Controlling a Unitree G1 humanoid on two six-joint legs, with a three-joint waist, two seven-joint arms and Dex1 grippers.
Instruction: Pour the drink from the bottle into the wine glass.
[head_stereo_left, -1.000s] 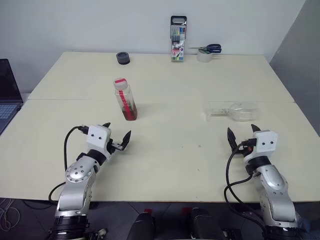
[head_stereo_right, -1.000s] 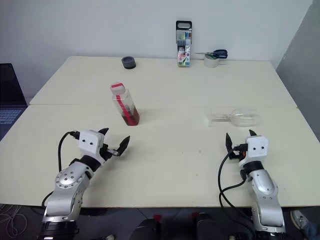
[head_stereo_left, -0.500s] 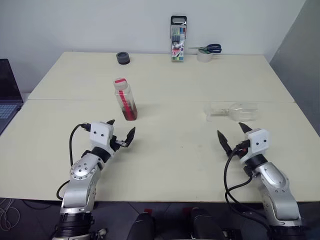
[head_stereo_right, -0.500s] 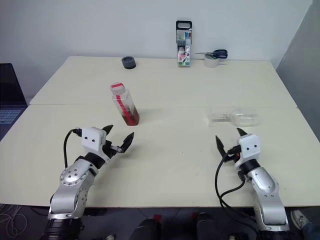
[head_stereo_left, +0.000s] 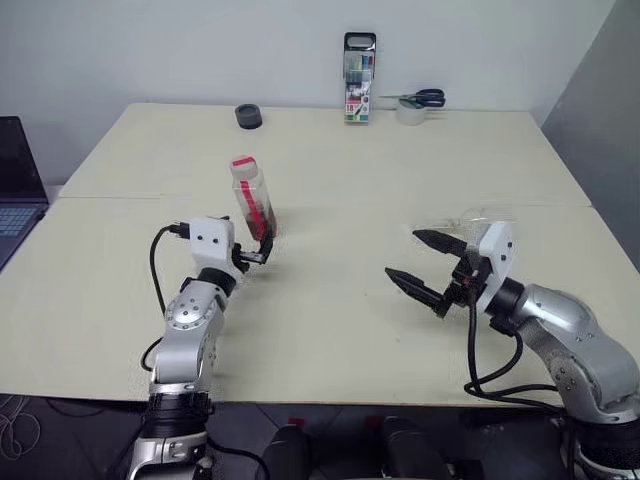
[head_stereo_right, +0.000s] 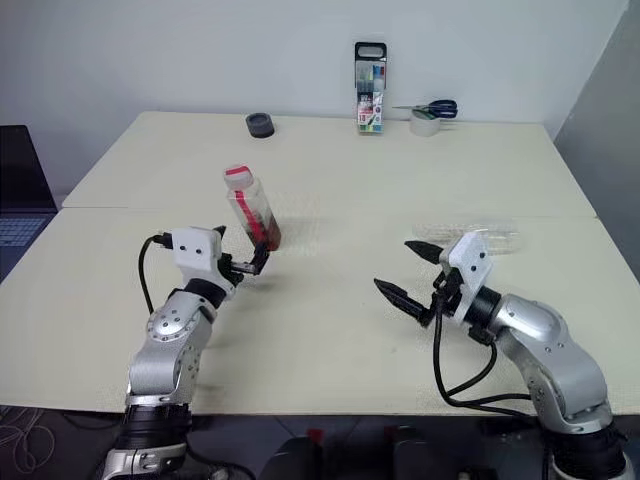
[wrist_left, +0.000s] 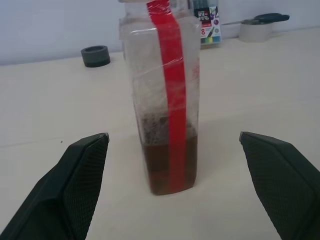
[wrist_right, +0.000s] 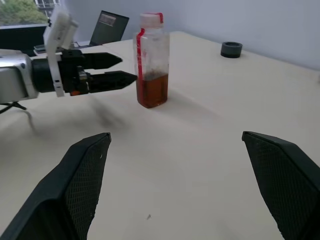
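Pale cream desk (head_stereo_left: 330, 330) seen from the robot's head, clock directions read on that view with the desk's middle as the dial's centre. The bottle (head_stereo_left: 252, 197) stands upright at about ten o'clock, its red-and-white cap on and a red strip running down its side; the drink (wrist_left: 167, 165), a reddish-brown liquid, fills only the lowest part of the body. The left gripper (head_stereo_left: 250, 252) lies at about nine o'clock, level and pointing toward the bottle, just short of its base; its jaws are released, spread wide, and the left wrist view shows the bottle centred between the two black fingers (wrist_left: 80, 175) with clear desk on either side, so nothing is grasped. The wine glass (head_stereo_left: 480, 222) lies on its side at about three o'clock, largely hidden behind the right arm. The right gripper (head_stereo_left: 420, 268) hovers at about four o'clock, just in front of the glass, level and turned toward the bottle's side of the desk; its jaws are likewise released and empty. Along the far edge, at twelve to one o'clock, stand a marker-pen case (head_stereo_left: 359, 78), a roll of tape (head_stereo_left: 408, 113) with scissors (head_stereo_left: 418, 97) resting on it, and, nearer eleven o'clock, a small dark round object (head_stereo_left: 248, 116). A laptop (head_stereo_left: 18, 185) sits beyond the desk at nine o'clock.
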